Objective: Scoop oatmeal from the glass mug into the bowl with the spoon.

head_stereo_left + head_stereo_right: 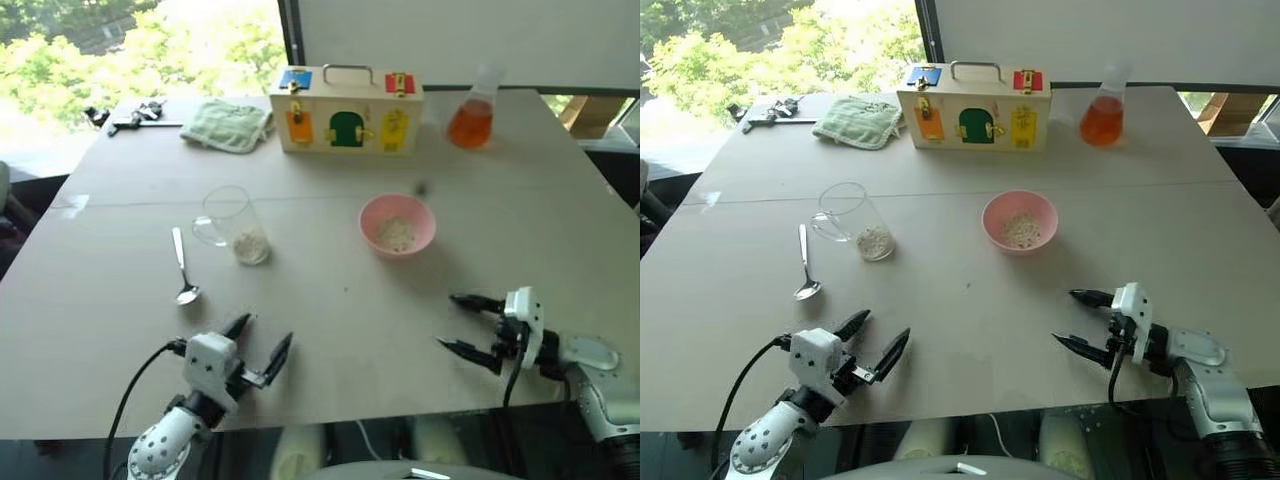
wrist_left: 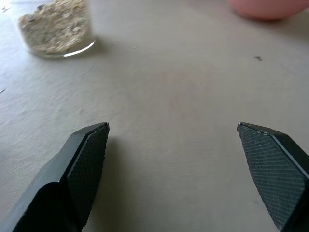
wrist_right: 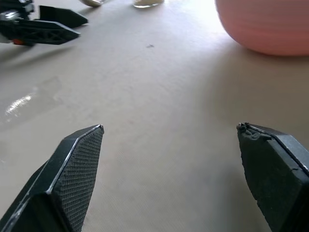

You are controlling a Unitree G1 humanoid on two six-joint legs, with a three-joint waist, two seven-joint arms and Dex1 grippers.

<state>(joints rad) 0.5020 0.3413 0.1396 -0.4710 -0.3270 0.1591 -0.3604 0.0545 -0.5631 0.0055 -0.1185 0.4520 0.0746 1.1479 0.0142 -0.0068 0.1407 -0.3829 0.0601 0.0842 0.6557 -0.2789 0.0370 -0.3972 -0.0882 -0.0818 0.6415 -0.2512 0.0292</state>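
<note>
Shiny silver metal, the slim spoon [image 1: 183,268] lies flat on the table beside the clear glass mug [image 1: 236,224], light, stiff and slippery, so I would pinch its thin handle midway with my left claw [image 1: 263,345], now wide open and empty.

A wide pale surface [image 1: 330,320] carries it all: towards the left sits the glass mug [image 1: 233,225] with oatmeal [image 1: 249,244] at its bottom, and just beside it, nearer and further left, the spoon [image 1: 182,267] lies flat with its small bowl end towards the near edge. Right of centre stands the pink bowl [image 1: 397,224], flakes inside, well apart from the mug. Along the far side, from left to right: small dark tools [image 1: 130,117], a folded green cloth [image 1: 227,125], a wooden latch box [image 1: 346,108] and a flask of orange liquid [image 1: 472,110].
</note>
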